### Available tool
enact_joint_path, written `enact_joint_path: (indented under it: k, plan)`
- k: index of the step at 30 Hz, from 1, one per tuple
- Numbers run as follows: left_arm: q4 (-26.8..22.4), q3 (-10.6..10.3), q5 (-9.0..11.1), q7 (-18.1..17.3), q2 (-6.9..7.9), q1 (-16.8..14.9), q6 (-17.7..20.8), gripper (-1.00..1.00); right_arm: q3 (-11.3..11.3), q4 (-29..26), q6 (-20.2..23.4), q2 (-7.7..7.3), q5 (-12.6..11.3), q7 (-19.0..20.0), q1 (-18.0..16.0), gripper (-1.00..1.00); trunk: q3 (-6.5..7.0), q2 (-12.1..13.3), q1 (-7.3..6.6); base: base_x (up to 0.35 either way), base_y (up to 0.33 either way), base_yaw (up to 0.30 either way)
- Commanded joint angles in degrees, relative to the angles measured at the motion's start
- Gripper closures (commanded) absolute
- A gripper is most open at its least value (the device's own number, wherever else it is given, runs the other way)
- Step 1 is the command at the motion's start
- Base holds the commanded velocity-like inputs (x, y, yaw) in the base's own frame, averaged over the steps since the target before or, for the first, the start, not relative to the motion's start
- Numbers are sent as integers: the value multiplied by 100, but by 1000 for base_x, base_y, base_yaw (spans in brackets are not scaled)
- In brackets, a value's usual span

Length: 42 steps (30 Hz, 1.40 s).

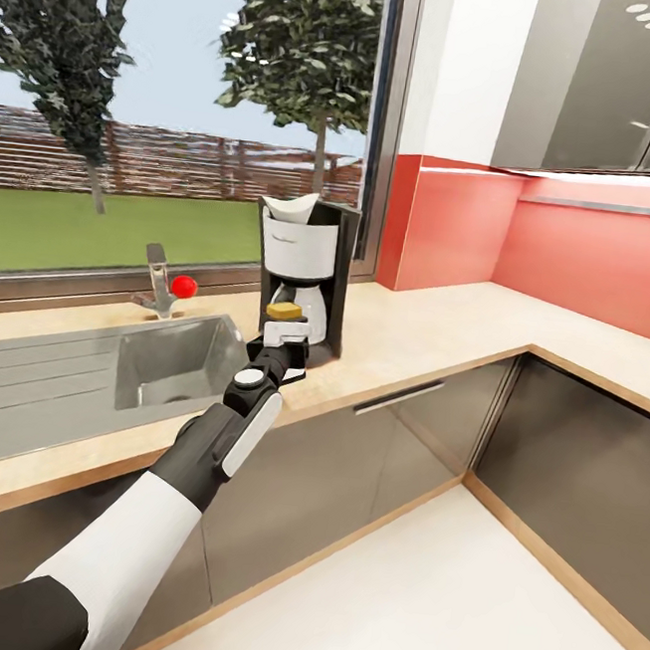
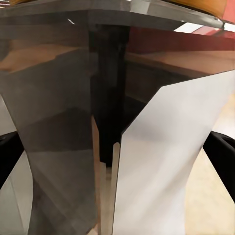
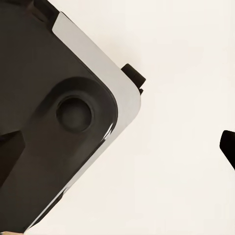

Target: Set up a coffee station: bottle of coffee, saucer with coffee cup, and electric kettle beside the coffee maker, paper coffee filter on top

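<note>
The left gripper (image 1: 286, 333) is closed around the bottle (image 1: 286, 313), yellow cap up, just before the coffee maker (image 1: 306, 268) on the tabletop (image 1: 424, 331). A filter (image 1: 293, 205) sits atop the maker. The right gripper's state I cannot tell.

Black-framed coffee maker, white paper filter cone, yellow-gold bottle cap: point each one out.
Black-framed coffee maker (image 1: 299, 241): head view, white front panel.
White paper filter cone (image 1: 290, 203): head view, cone's face atop the machine.
Yellow-gold bottle cap (image 1: 285, 311): head view, cap's side.
</note>
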Motion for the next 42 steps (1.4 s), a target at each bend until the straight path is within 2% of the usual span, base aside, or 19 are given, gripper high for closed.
enact_joint_path:
  k: [1,15,37,42]
  plan:
    - [-5,-9,45,45,0,-5,17,100,28,18,-43,0,-1,2,-9,-100,-10,-3,0,0,0,0]
    - [-5,-9,45,42,0,-5,17,100,28,18,-42,0,-1,2,-9,-100,-119,-3,0,37,-24,0]
    - [-13,-8,45,36,0,-5,17,100,28,18,-42,0,-1,2,-9,-100,-129,-3,0,37,-26,0]
    - [-13,-3,45,34,0,-5,17,100,28,18,-42,0,-1,2,-9,-100,-183,-124,66,0,0,0]
